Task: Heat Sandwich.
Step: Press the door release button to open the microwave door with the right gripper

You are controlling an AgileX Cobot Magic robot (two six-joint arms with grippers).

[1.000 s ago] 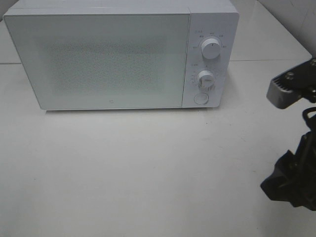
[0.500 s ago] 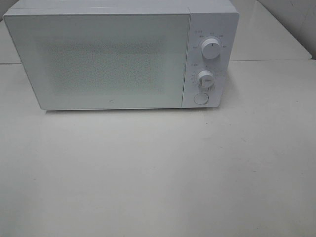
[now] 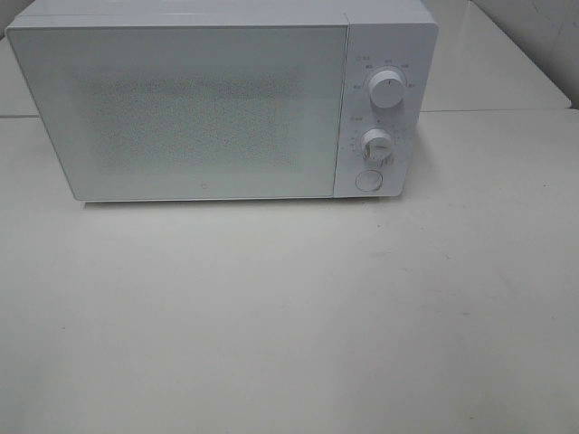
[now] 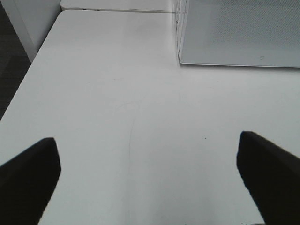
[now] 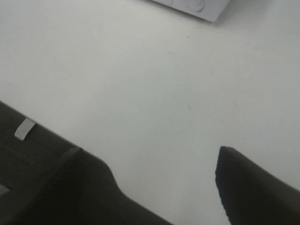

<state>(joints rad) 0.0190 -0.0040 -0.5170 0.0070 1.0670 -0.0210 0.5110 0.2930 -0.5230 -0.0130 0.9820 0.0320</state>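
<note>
Left claw: spread wide, nothing pinched. Two dark fingers stand well apart with only bench showing between them.
Left claw place: over the bench, nearer and further left than the microwave. It is apart from it and seen only in its own wrist view.
Right claw: spread, nothing pinched, only bench in the gap.
Right claw place: over the bench, on the near side of the microwave's right corner and well apart from it. It is seen only in its own wrist view.
Microwave: white, at the far side of the bench, front facing near.
Door: shut. It has a dotted, frosted panel, so the inside cannot be made out.
Controls: on the right of the door, in one column. The upper knob is on top, the lower knob is under it, and a round button is lowest.
Bench: white and matte, with a faint seam running left-right behind the microwave's right side.
Sandwich: not seen in any view, so I cannot tell where it is.
</note>
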